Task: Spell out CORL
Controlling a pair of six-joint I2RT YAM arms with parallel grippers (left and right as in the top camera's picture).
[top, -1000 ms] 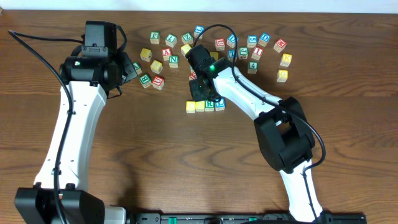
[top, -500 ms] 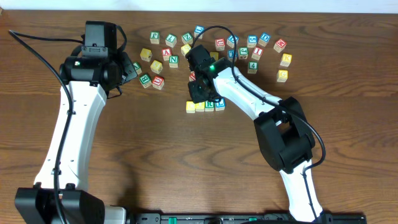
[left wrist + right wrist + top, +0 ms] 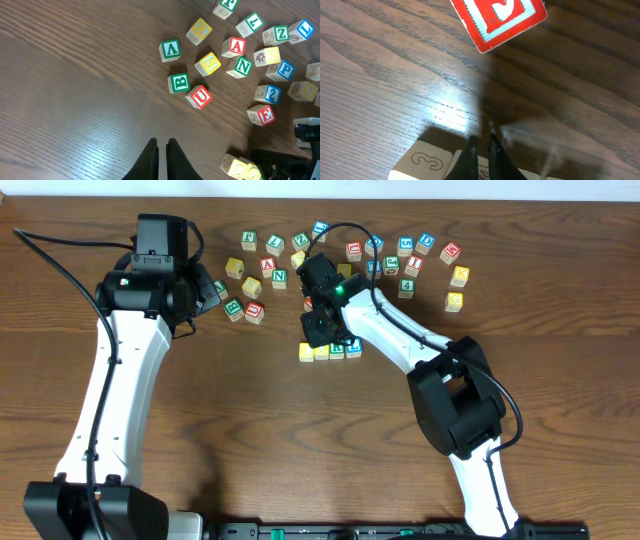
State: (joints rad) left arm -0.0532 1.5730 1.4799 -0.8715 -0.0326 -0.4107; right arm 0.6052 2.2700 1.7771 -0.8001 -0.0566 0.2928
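Right gripper (image 3: 481, 138) pressed together, placed at the four-cube row (image 3: 330, 350).
Left gripper (image 3: 162, 142) closed empty, seen near red U cube (image 3: 199, 96).

CORL cubes (image 3: 420, 162) all in frame

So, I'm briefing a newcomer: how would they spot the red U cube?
From the left pincer, look to the scatter's nearest pair of wooden cubes. The red-framed wooden U cube lies right of the green-framed wooden B cube; of the pair, only it is red.
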